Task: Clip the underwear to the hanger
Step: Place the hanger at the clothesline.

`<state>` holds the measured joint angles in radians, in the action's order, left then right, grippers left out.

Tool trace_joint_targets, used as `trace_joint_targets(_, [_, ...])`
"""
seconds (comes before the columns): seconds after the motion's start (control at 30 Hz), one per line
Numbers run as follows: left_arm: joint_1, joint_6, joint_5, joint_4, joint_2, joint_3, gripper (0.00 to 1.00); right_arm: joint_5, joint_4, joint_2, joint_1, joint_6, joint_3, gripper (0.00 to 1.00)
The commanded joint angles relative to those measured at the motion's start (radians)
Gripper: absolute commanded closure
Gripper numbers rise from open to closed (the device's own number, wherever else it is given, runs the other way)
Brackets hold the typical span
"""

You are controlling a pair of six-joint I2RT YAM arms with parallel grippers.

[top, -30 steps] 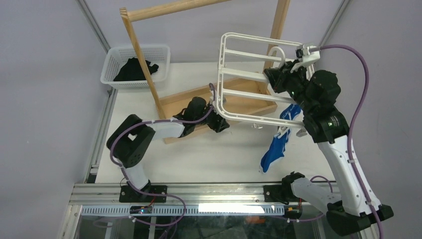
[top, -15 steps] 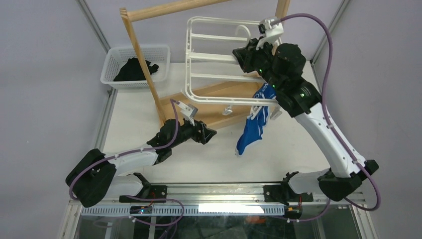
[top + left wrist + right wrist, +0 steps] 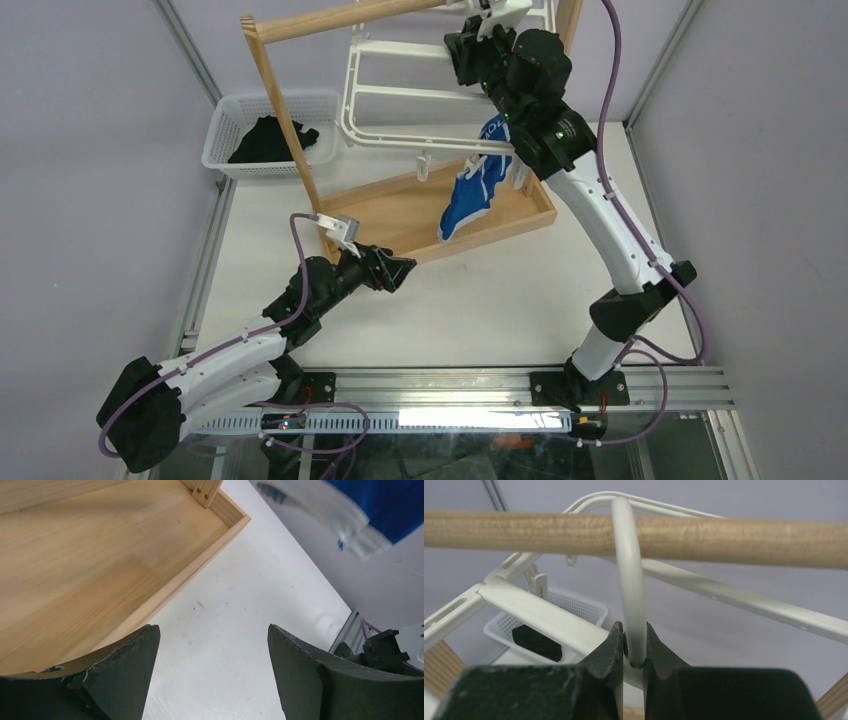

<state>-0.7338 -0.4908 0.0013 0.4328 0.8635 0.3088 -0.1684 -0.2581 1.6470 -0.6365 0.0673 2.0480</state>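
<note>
Right wrist view: right pincer (image 3: 634, 642) is clamped on the hanger (image 3: 628, 570) hook by the wooden rail (image 3: 749, 537). The underwear (image 3: 468, 200) dangles clipped underneath, left pincer (image 3: 393, 270) apart and empty. If the hook isn't seated when it lets go, everything probably drops.

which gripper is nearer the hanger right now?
Right. The right gripper is shut on the hanger's hook, at the wooden rail. The left gripper is open, low over the table, well clear of it.

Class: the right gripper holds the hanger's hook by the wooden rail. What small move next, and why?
Probably lower the right gripper slightly so the hook settles on the wooden rail: the hook already arches over it, and the underwear hangs from the hanger.
</note>
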Motion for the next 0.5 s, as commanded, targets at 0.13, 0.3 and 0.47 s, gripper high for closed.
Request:
trace_joint_targets(0.13, [-0.006,-0.058,-0.008,-0.108,0.005,0.052,0.18,-0.020,0.197,0.140,0.019,0.071,0.335,1.00])
trace_joint_targets(0.3, [-0.004,-0.048,-0.015,-0.134,-0.045,0.039,0.14,-0.012,0.196,0.227,0.048,0.048,0.433,1.00])
trace_joint_targets(0.47, [-0.006,-0.040,-0.039,-0.177,-0.090,0.035,0.07,-0.004,0.199,0.267,0.064,0.023,0.425,1.00])
